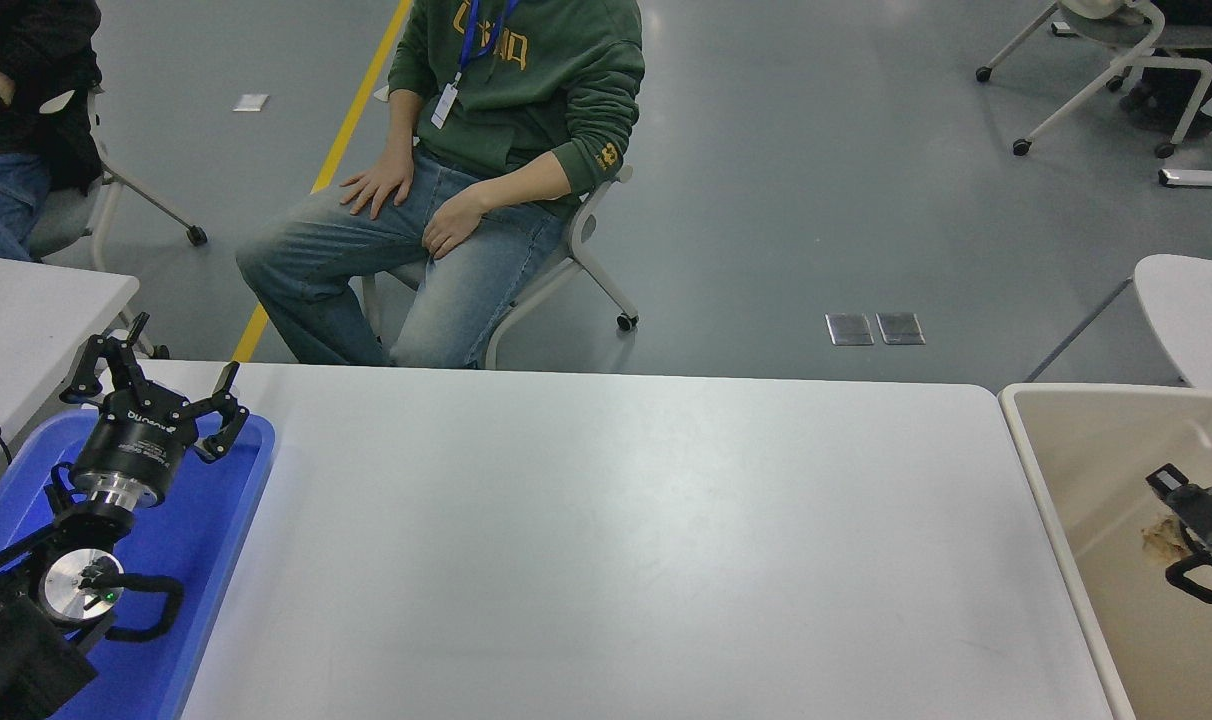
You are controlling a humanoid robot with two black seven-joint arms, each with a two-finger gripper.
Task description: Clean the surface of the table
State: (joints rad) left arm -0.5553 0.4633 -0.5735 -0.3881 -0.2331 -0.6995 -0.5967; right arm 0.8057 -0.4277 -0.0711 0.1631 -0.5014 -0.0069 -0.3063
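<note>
The table surface [606, 540] is a wide, plain white top filling the middle of the head view, and nothing lies on it. My left gripper [161, 385] is parked open over a blue tray at the lower left. My right gripper [1201, 535] pokes in from the right edge above the beige bin [1041, 470], mostly cut off by the picture's border. A small brown scrap [1161, 540] shows inside the bin right beside that gripper; whether the two touch is unclear.
The blue tray [236, 520] lies along the table's left edge. A person in a green hoodie [526, 90] sits on a chair just beyond the far edge. Another white tabletop corner [36, 310] stands at the left, and a third [1196, 310] at the right.
</note>
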